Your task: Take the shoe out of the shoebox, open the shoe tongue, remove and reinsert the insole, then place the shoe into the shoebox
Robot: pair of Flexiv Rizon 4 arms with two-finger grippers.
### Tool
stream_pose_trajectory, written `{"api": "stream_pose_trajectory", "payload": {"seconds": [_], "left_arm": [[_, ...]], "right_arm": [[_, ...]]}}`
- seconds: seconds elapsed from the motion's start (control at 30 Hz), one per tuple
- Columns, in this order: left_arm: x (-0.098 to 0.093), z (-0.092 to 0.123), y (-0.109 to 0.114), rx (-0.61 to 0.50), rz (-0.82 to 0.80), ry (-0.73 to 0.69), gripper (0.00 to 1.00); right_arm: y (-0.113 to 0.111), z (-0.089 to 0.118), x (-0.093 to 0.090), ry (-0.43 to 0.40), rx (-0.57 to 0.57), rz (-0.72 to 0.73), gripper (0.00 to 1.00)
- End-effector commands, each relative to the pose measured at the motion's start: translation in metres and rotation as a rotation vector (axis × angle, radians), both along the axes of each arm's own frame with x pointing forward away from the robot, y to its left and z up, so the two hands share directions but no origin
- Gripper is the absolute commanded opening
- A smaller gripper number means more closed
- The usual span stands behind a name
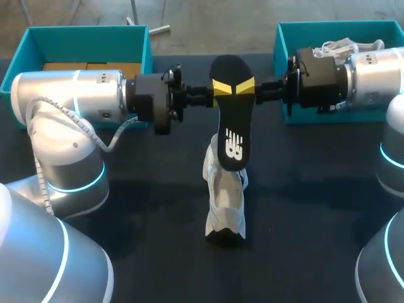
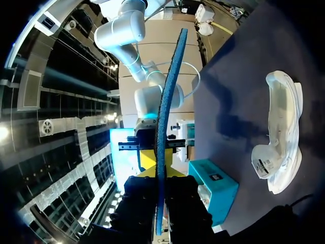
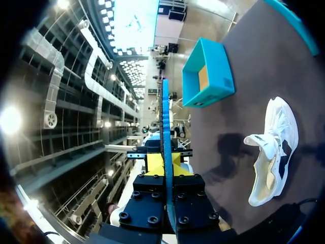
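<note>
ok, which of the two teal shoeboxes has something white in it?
The right shoebox: white laces and fabric show above its rim. The left shoebox shows only brown cardboard inside.

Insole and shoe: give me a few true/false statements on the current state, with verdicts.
1. The left gripper and the right gripper are both shut on the insole. True.
2. The insole is seated in the shoe. False: it is held up off the table, out of the shoe.
3. The shoe is inside the left shoebox. False: it lies on the table between the two arms, outside the box.
4. The two sets of fingers come at the insole from opposite sides. True.
</note>
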State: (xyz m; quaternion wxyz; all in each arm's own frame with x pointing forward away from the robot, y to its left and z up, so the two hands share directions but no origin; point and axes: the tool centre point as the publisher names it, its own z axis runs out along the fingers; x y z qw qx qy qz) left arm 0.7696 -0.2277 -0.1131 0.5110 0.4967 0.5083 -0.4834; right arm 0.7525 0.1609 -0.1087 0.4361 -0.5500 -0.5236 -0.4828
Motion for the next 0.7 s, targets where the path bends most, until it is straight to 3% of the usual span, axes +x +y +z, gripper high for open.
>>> {"api": "stream_pose_trajectory", "payload": {"seconds": [0.03, 0.07, 0.1, 0.13, 0.3, 0.7], "left_arm": [[-0.002, -0.001, -0.002, -0.005, -0.01, 0.0, 0.0], [-0.003, -0.002, -0.002, -0.013, -0.016, 0.008, 0.0], [-0.005, -0.002, -0.002, -0.015, -0.021, 0.013, 0.0], [-0.006, -0.003, -0.002, -0.013, -0.022, 0.013, 0.0], [-0.011, -0.008, -0.002, -0.015, -0.044, 0.043, 0.0], [-0.032, -0.015, 0.001, -0.03, -0.088, 0.174, 0.0]], "right_arm": [[0.003, -0.003, 0.002, 0.006, -0.003, -0.001, 0.0], [0.002, -0.004, 0.003, 0.011, -0.012, -0.004, 0.36], [0.0, -0.004, 0.003, 0.007, -0.024, -0.007, 0.83], [-0.003, -0.005, 0.004, 0.002, -0.029, -0.017, 1.0], [-0.019, -0.008, 0.006, -0.03, -0.046, -0.04, 1.0], [-0.055, -0.019, 0.011, -0.204, -0.09, -0.033, 1.0]]}}
